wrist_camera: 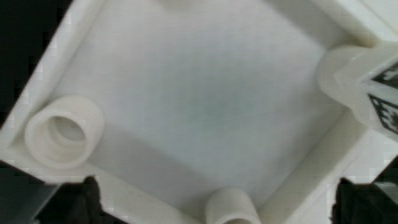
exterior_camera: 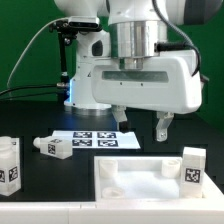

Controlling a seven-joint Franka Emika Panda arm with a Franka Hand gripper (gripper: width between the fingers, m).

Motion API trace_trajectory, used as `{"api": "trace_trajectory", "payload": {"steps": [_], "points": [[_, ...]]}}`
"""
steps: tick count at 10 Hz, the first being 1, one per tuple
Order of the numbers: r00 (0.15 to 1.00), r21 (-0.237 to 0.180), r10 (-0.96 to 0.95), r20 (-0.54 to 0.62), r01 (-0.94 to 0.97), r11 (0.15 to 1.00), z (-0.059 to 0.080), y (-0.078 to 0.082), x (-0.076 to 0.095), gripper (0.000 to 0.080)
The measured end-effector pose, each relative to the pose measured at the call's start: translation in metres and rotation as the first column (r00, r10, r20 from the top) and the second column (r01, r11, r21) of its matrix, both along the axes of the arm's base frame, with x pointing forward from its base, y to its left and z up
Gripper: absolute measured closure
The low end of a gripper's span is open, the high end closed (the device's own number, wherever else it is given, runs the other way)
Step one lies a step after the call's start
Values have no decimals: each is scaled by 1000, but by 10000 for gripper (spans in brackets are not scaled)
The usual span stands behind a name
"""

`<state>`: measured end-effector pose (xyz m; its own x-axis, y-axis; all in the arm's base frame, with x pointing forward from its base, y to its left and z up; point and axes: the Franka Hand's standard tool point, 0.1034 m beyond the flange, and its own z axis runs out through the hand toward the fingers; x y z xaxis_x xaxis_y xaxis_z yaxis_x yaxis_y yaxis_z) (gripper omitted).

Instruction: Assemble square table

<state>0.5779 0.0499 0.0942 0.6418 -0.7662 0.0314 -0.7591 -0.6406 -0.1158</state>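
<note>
Legs first, from the exterior view's left: one leg (exterior_camera: 9, 166) stands upright at the frame's edge on the tabletop (exterior_camera: 50, 190). A second leg (exterior_camera: 52, 147) lies on its side just past it, its long axis running roughly across the view. Next comes the marker board (exterior_camera: 100, 138), flat behind the slab. Your pincer (exterior_camera: 140, 128) hangs with its jaws wide and nothing between them. The slab (exterior_camera: 130, 164) lies straight beneath it, rim up, and fills the wrist view, two sockets (wrist_camera: 63, 130) showing. A third leg (exterior_camera: 193, 168) stands at the slab's right corner; whether it is seated or only beside, you cannot tell. For another leg, I judge you must travel left, where the lying one is nearest.
</note>
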Motion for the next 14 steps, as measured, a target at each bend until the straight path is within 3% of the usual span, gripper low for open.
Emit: {"api": "trace_trajectory", "payload": {"steps": [3, 4, 6, 7, 8, 11, 13, 14], "points": [[976, -33, 217, 12, -216, 976, -1, -5, 0, 151], [954, -50, 299, 16, -298, 953, -8, -17, -7, 151], [890, 14, 452, -53, -452, 892, -17, -42, -26, 151], [860, 6, 504, -76, -505, 863, -19, -43, -30, 151], [825, -59, 561, -64, -564, 823, -18, -37, -26, 151], [693, -73, 717, -76, -721, 689, -20, -39, -27, 151], [364, -84, 925, -106, -931, 356, -21, -49, -31, 151], [242, -85, 964, -113, -969, 233, -25, -58, -37, 151]]}}
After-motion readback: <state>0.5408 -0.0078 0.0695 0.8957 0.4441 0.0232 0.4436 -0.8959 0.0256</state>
